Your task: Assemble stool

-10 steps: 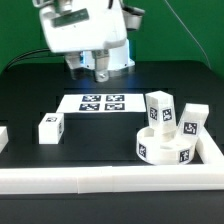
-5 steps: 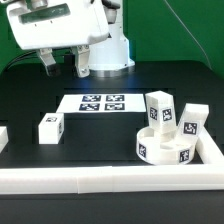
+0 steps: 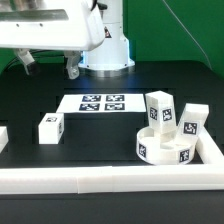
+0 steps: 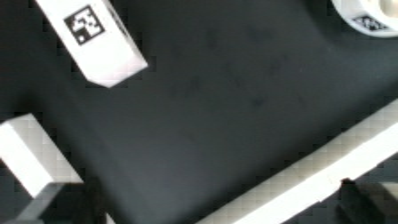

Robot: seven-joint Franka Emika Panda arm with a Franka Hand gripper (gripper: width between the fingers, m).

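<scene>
— Since the arm swung across, the pincer [image 3: 47, 65] hangs high over the far side of the desk [image 3: 105, 140], toward the exterior view's left. A second ago it stood behind the marker board [image 3: 102, 103]. Half a second ago it was partway over.

— State of it?

— Fingers spread wide, nothing between them. It is empty in all three frames.

— And the stool [image 3: 170, 152]?

— Nothing on the desk has shifted. The seat [image 3: 150, 152] sits by the rail [image 3: 100, 181] at the exterior view's right. Two legs [image 3: 158, 108] stand on it, the one nearer the exterior view's right leaning a little. Whether they are fixed home, I cannot tell. The loose leg [image 3: 51, 127] lies alone toward the exterior view's left, well apart from the seat.

— Meaning?

— My reading is that the arm is heading for that loose leg. The wrist view has the leg in plain sight, with the seat only at the frame's edge.

— Outstanding?

— The third leg is not yet grasped. Lining up over it and the descent remain.
</scene>
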